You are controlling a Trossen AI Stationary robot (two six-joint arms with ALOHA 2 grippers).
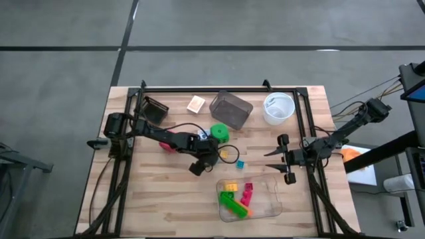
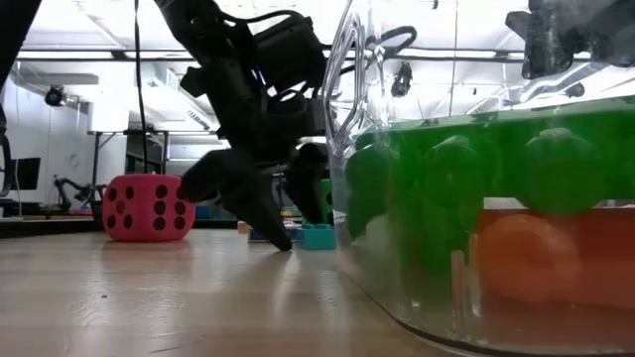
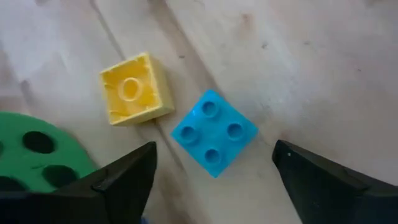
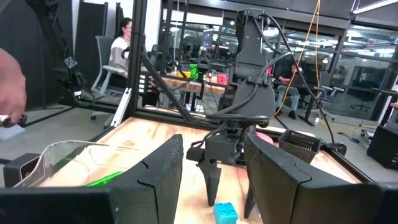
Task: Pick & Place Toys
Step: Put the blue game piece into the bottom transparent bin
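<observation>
A teal brick [image 3: 214, 132] lies studs up on the table, with a yellow brick [image 3: 134, 89] beside it, hollow side up. My left gripper [image 3: 214, 149] points steeply down over the teal brick, open, one finger on either side of it and touching nothing. A green die [image 3: 31, 149] sits close by, and a pink-red die [image 2: 149, 208] stands to the left under my arm. At the table's right edge my right gripper [image 1: 285, 159] hangs level and open, with nothing between its fingers. Several bricks lie in the clear tray [image 1: 269, 209].
Along the far edge stand a small dark basket [image 1: 154, 109], a tan block [image 1: 196, 104], a larger dark container [image 1: 231, 109] and a white round bowl [image 1: 279, 108]. A white-blue card pack [image 1: 202, 135] lies by the green die. People sit in the room beyond.
</observation>
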